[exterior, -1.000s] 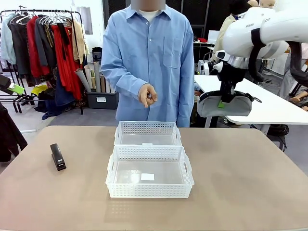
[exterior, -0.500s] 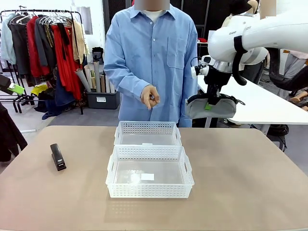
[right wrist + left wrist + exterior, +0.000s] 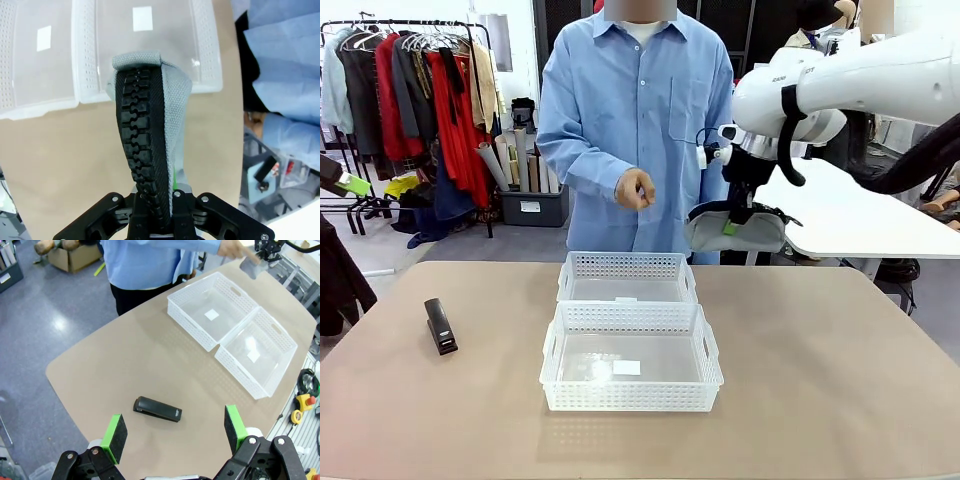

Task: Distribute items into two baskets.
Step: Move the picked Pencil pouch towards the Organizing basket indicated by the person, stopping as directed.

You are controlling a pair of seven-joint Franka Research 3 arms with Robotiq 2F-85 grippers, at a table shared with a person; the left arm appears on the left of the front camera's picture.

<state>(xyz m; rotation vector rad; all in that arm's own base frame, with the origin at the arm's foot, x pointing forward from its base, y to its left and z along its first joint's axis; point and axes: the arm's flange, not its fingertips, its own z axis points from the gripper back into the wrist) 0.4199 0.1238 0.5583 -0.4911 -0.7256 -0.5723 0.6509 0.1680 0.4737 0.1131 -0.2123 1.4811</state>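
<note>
My right gripper (image 3: 732, 226) is shut on the grey pouch (image 3: 735, 231), which hangs in the air to the right of the far basket (image 3: 626, 277), above the table's far edge. Seen from the right wrist, the pouch (image 3: 150, 140) with its black zipper rises from the gripper (image 3: 157, 202), with both baskets (image 3: 205, 60) below and beyond it. The near basket (image 3: 631, 356) stands touching the far one. The black stapler (image 3: 441, 326) lies at the table's left. My left gripper (image 3: 174, 432) is open, high above the stapler (image 3: 157, 409).
A person in a blue shirt (image 3: 635, 110) stands at the far edge behind the baskets, one hand (image 3: 635, 189) held closed at waist height. A clothes rack (image 3: 410, 100) stands far left. The table's right half (image 3: 820, 370) is bare.
My right arm has carried the pouch leftward, from beyond the table's right part toward the far basket. The person's hand stays about where it was.
</note>
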